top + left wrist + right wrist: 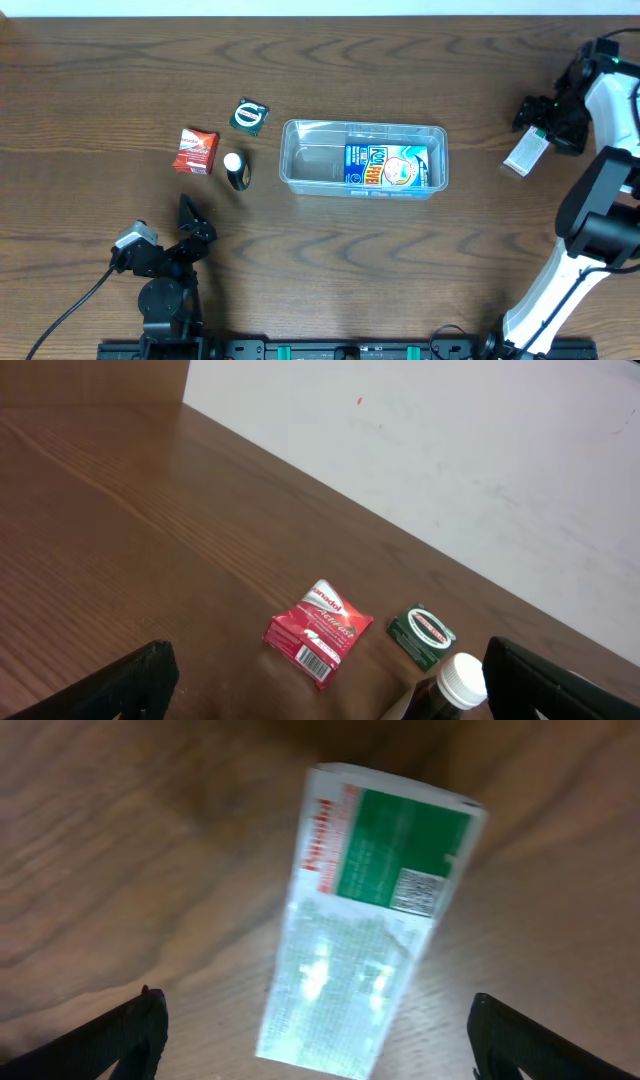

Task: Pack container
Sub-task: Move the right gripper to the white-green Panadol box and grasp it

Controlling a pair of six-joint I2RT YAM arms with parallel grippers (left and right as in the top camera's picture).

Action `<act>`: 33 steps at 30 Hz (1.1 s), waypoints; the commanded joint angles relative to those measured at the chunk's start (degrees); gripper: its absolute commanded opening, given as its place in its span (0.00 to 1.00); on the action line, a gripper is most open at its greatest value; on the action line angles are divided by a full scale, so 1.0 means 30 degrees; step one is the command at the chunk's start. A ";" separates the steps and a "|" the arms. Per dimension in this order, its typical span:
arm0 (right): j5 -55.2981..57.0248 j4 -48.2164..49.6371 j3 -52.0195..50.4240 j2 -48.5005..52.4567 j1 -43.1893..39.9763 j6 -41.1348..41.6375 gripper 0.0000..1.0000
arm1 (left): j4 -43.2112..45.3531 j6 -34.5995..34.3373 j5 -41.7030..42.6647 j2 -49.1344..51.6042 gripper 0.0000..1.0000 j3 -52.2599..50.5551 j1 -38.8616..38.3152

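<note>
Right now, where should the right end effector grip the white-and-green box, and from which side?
Across its two long sides, near the middle, coming from above. The box lies flat on the table, long and narrow, and the open right end effector straddles its width.

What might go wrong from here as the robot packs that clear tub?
1. The white and green box lies slanted under the open right gripper, so a grasp may twist it or slip off.
2. The small bottle stands upright close beside the red box; reaching for either may topple it, and it could roll.
3. A blue box already fills the right half of the container, so later items may crowd the rest.
</note>
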 commanded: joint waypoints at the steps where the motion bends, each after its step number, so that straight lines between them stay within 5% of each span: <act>1: -0.0124 0.0372 -0.0007 0.0182 0.0561 -0.0503 0.91 | -0.0197 0.0248 -0.0102 -0.0117 0.98 -0.0568 -0.0029; 28: 0.1515 0.3271 -0.3723 0.0204 0.0080 0.0087 0.88 | -0.0197 0.0248 -0.0102 -0.0117 0.98 -0.0568 -0.0029; 33: 0.1523 0.3497 -0.3723 0.0204 0.0080 0.0066 0.75 | -0.0197 0.0248 -0.0109 -0.0117 0.98 -0.0568 -0.0029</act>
